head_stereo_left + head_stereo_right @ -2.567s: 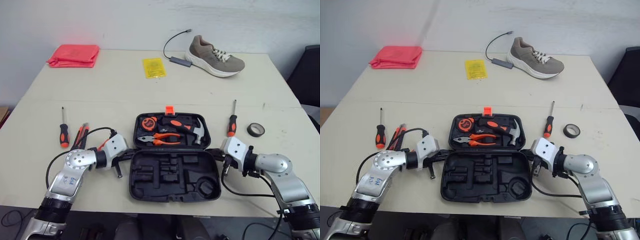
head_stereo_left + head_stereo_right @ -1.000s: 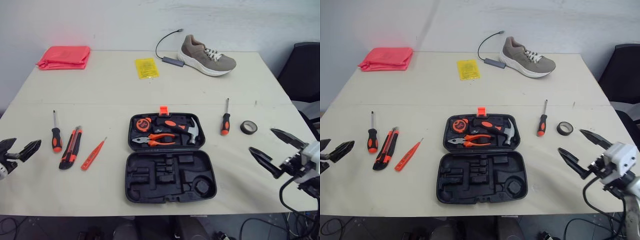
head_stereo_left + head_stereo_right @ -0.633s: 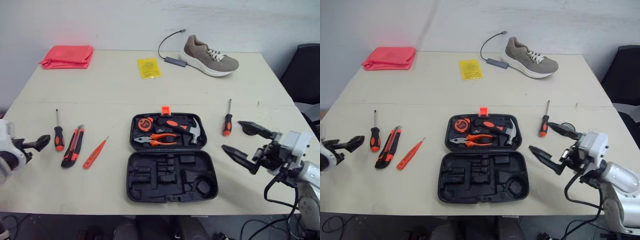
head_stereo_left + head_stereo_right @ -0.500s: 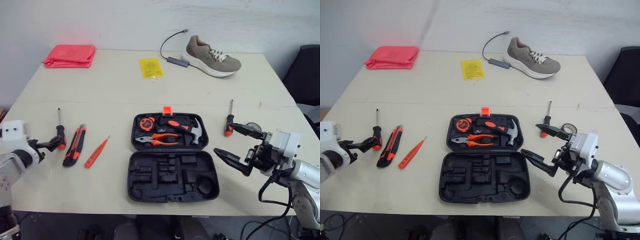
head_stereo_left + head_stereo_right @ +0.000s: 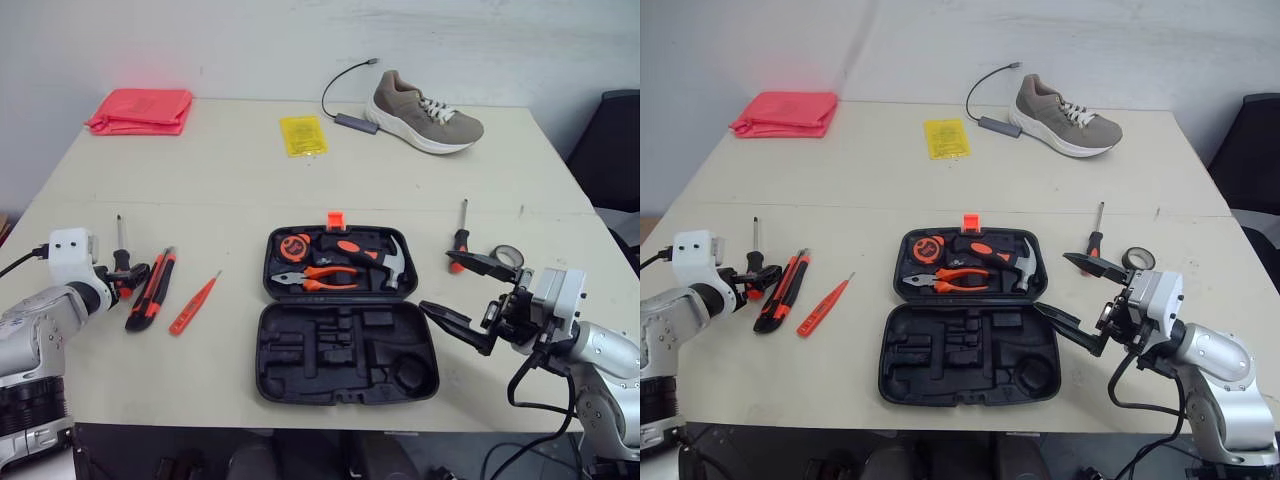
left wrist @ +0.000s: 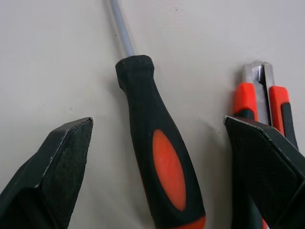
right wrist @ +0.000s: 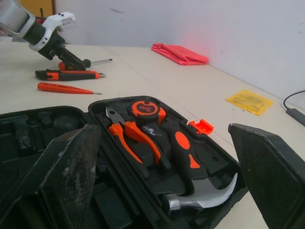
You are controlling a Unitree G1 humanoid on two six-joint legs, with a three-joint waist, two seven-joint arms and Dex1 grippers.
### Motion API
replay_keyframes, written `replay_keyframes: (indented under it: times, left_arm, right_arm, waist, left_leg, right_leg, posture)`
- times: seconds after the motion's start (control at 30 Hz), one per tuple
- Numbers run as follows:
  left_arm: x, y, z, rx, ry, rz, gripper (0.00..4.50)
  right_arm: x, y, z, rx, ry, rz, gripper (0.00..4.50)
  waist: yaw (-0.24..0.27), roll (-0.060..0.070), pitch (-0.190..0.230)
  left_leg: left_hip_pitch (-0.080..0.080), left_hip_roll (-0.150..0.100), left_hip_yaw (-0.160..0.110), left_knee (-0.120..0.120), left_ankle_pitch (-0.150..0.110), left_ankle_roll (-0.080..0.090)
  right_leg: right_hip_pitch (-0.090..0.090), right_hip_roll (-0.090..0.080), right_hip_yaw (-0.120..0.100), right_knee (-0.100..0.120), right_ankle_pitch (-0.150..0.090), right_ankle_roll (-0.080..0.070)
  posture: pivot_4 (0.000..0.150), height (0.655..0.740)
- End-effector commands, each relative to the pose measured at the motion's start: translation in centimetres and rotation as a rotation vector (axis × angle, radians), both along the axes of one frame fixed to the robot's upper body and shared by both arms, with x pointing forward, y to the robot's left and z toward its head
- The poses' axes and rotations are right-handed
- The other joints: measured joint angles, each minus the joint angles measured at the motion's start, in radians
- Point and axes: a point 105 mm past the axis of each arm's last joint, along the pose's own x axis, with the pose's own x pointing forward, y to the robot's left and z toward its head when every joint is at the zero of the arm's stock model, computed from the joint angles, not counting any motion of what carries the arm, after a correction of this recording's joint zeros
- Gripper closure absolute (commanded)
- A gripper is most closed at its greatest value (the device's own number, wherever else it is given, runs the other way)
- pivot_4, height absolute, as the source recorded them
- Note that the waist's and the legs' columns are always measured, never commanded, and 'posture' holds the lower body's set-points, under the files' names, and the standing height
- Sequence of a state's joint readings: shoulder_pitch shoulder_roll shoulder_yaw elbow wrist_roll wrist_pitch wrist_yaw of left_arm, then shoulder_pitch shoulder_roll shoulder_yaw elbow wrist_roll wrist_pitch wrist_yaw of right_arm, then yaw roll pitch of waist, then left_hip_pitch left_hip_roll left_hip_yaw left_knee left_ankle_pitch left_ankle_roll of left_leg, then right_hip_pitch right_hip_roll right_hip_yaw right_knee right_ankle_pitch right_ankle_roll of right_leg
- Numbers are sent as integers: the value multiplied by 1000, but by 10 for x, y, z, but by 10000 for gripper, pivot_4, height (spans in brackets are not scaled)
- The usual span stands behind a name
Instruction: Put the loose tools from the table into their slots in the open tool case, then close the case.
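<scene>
The black tool case [image 5: 345, 315] lies open in the middle of the table. Its far half holds a tape measure, pliers [image 7: 131, 138] and a hammer [image 7: 200, 191]; the near half shows bare slots. Left of it lie a black-and-orange screwdriver [image 5: 121, 262], a utility knife [image 5: 152, 290] and an orange tester pen [image 5: 194, 303]. My left gripper [image 5: 128, 280] is open, its fingers either side of the screwdriver handle [image 6: 162, 167], the knife [image 6: 259, 95] beside one finger. My right gripper [image 5: 457, 290] stands open just off the case's right edge. Another screwdriver [image 5: 459, 240] and a black tape roll [image 5: 507, 257] lie beyond it.
At the far side of the table are a tan shoe [image 5: 425, 98], a cable with a plug [image 5: 345, 100], a yellow packet [image 5: 303, 134] and a folded red cloth [image 5: 140, 108]. A black chair [image 5: 610, 140] stands off the right edge.
My left gripper has come in from the table's left edge to straddle the screwdriver handle. My right gripper has moved left, close to the case's right edge. Both have opened.
</scene>
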State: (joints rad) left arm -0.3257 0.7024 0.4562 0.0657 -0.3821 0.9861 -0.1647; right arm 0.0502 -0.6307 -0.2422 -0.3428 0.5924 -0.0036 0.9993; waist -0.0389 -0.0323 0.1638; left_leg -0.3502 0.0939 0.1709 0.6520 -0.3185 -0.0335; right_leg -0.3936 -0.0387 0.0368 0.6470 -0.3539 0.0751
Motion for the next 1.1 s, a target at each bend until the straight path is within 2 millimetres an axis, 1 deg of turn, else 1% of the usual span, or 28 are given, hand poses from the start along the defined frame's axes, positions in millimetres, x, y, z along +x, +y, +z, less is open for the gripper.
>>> replay_keyframes:
  times: [0.03, 0.17, 0.2, 0.27, 0.37, 0.47, 0.57, 0.6, 0.67, 0.7, 0.77, 0.83, 0.93, 1.0, 1.03, 1.1]
  left_arm:
    - [-1, 12, 3, 36, 6, 48, 278]
    - [-5, 16, -2, 42, 33, 60, 278]
    - [-6, 16, -3, 42, 39, 61, 2785]
    - [-8, 17, -7, 33, 50, 67, 8524]
    - [-9, 18, -11, 11, 58, 79, 23162]
    - [-9, 21, -12, -12, 52, 96, 36714]
    - [-9, 26, -8, -12, 20, 101, 36829]
    - [-7, 26, -3, -10, -18, 98, 36829]
    - [-4, 25, 12, -5, -109, 72, 36829]
    - [-1, 23, 23, 12, -182, 37, 36829]
    - [4, 7, 48, 22, -305, -88, 36829]
    - [6, -14, 68, 38, -393, -247, 36829]
    - [2, -59, 96, 90, -512, -554, 36829]
    - [-9, -93, 105, 153, -554, -809, 36829]
    - [-15, -110, 105, 178, -556, -936, 36829]
    - [-27, -137, 100, 235, -523, -1150, 36829]
  right_arm:
    - [-3, 2, 8, 1, -57, 3, 0]
    - [-3, 1, 7, 2, -60, -8, 0]
    - [-3, 1, 7, 2, -60, -10, 0]
    - [-3, 1, 6, 2, -58, -12, 0]
    - [-3, 0, 5, 1, -57, -12, 0]
    - [-3, -1, 1, -1, -55, -12, 0]
    - [-2, -4, -2, -3, -53, -11, 0]
    - [-2, -4, -3, -4, -54, -9, 0]
    - [-2, -4, -3, 0, -59, 0, 0]
    - [-2, -4, -3, 3, -60, 8, 0]
    - [-4, -1, -3, 14, -48, 42, 0]
    - [-7, 3, 2, 40, -50, 74, 0]
    - [-13, 13, 10, 47, -62, 136, 0]
    - [-17, 19, 14, 41, -63, 166, 0]
    - [-18, 21, 15, 34, -61, 175, 0]
    - [-19, 20, 14, 14, -54, 171, 0]
  waist:
    - [2, 0, 0]
    - [6, 0, 0]
    - [7, 0, 0]
    - [7, 0, 0]
    - [6, 0, 0]
    - [6, 0, 0]
    - [5, 0, 0]
    - [5, 0, 0]
    - [6, 0, 0]
    - [7, 0, 0]
    - [9, -1, 1]
    - [11, -2, 0]
    - [12, -2, 0]
    - [12, -2, 0]
    - [11, -2, 0]
    - [11, -2, 0]
  left_leg:
    - [0, 0, 0, 0, 0, 0]
    - [0, 0, 0, 0, 0, 0]
    - [0, 0, 0, 1, 0, 0]
    - [0, 0, 0, 1, 0, 0]
    - [1, 0, 1, 1, 0, 0]
    - [2, 1, 1, 0, 0, 0]
    - [5, 0, 3, -1, 0, 0]
    - [5, 0, 4, -1, 0, 0]
    - [5, 1, 4, -1, 0, 0]
    - [4, 1, 4, -1, 0, 0]
    - [4, 1, 4, -1, 0, 0]
    - [3, 2, 4, 0, 0, -1]
    - [3, 3, 3, 0, 0, 0]
    - [2, 3, 3, 0, 0, 0]
    - [2, 3, 4, -1, 0, 0]
    - [2, 1, 4, -1, 0, -1]
  right_leg:
    - [0, 0, 0, 0, 0, 0]
    - [0, 0, 0, 0, 0, 0]
    - [0, 0, 0, 1, 0, 0]
    - [0, 0, 0, 1, 0, 0]
    - [0, 0, 0, 1, 0, 0]
    - [0, 0, 0, 2, 0, 0]
    - [1, 1, 0, 3, 0, 0]
    - [1, 1, 0, 3, 0, 0]
    - [1, 1, 0, 3, 0, 0]
    - [0, 1, -1, 3, 0, 0]
    - [0, 1, 0, 3, 0, 0]
    - [0, 1, -1, 3, 0, 0]
    - [0, 0, -2, 2, 0, 0]
    - [0, 0, -2, 1, 0, 0]
    - [0, 0, -2, 1, 0, 0]
    - [0, 0, -2, 1, 0, 0]
  posture:
    - [1500, 7400]
    - [1500, 7400]
    - [1500, 7400]
    - [1500, 7400]
    - [1500, 7400]
    - [1500, 7400]
    - [1500, 7400]
    - [1500, 7400]
    - [1500, 7400]
    - [1500, 7400]
    - [1500, 7400]
    - [1500, 7400]
    - [1500, 7400]
    - [1500, 7400]
    - [1500, 7400]
    - [1500, 7400]
